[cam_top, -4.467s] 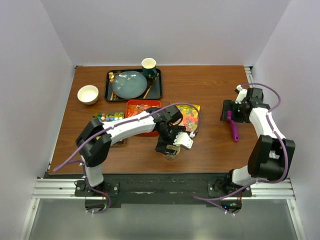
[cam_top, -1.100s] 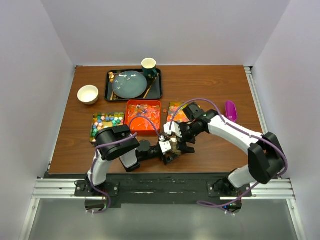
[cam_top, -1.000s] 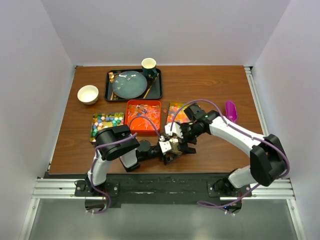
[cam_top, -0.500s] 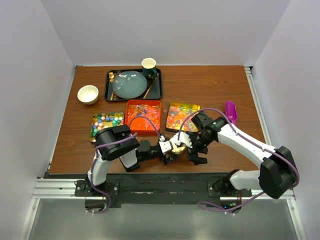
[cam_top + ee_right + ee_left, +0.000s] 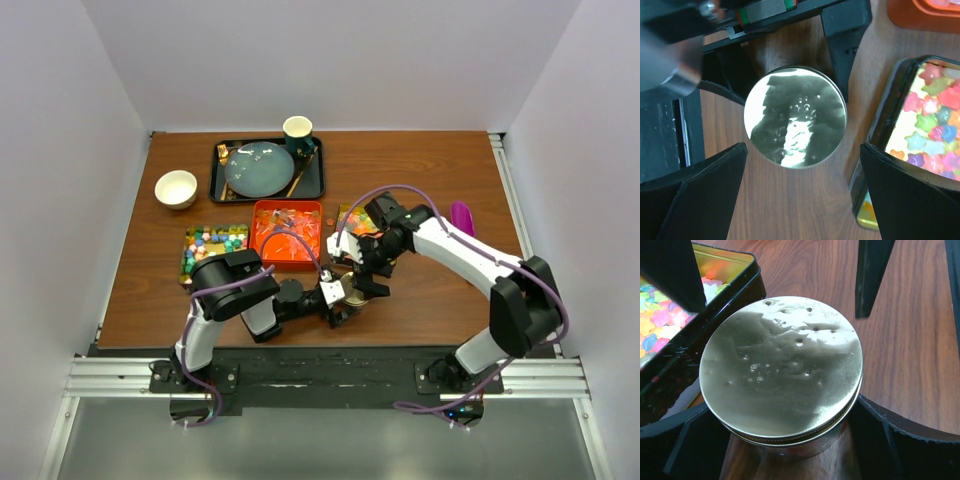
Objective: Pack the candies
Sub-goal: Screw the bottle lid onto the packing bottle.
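The right gripper [image 5: 802, 150], off to the jar's right half a second ago, now hangs directly over the gold lid [image 5: 782, 365], jaws spread wide and holding nothing. The left gripper [image 5: 784, 410] braces the jar [image 5: 790, 447] from the left side, its fingers pressed against the glass just below the lid. The candies [image 5: 660, 320] sit in their open trays, the nearest lot in the gold tin [image 5: 747, 287] just beside the jar. What the jar holds is hidden under the lid.

The tight fit is the danger. A right finger coming down on the tin side could catch the tin's wall and scatter sweets. An off-centre pinch could tilt the lid. If the left hold is light, the jar may turn or skid across the table [image 5: 420, 170].
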Robot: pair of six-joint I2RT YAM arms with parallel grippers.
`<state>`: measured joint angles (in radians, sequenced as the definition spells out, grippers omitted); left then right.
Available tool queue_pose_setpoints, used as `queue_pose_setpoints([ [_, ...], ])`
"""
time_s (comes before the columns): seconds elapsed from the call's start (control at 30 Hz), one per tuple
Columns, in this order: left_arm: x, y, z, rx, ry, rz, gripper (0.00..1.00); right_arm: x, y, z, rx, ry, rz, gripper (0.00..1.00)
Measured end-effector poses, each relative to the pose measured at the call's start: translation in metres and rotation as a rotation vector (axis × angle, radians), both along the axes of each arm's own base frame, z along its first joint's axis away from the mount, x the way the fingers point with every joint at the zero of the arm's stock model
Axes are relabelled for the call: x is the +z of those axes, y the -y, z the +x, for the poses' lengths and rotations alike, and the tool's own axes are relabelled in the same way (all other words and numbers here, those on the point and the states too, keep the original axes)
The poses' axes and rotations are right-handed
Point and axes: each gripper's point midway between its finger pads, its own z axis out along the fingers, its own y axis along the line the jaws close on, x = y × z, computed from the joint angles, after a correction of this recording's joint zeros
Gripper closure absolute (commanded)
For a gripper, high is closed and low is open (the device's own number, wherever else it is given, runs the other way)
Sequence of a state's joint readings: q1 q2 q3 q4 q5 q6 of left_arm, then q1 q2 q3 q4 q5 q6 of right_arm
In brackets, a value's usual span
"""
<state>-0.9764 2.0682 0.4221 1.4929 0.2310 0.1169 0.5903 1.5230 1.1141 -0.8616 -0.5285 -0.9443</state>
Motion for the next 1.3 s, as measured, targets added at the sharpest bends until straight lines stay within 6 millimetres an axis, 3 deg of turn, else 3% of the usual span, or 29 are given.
queue_pose_setpoints([
  [0.17, 0.0, 0.0, 0.0, 0.0, 0.003, 0.001, 1.0, -0.013, -0.002, -0.003, 0.04, -0.033, -0.016, 0.01],
  [0.57, 0.0, 0.0, 0.0, 0.001, 0.006, 0.002, 1.0, -0.013, 0.017, -0.022, 0.078, -0.026, -0.043, 0.01],
  [0.87, 0.0, 0.0, 0.001, 0.004, 0.006, 0.002, 1.0, -0.024, 0.053, -0.067, 0.066, -0.089, -0.116, 0.01],
  [1.07, 0.001, 0.001, 0.001, 0.003, 0.007, 0.001, 1.0, -0.01, 0.051, -0.05, -0.025, -0.061, -0.089, 0.01],
  [1.3, 0.001, 0.003, 0.003, 0.001, 0.006, 0.002, 1.0, 0.019, 0.018, -0.009, -0.035, 0.029, 0.013, 0.01],
])
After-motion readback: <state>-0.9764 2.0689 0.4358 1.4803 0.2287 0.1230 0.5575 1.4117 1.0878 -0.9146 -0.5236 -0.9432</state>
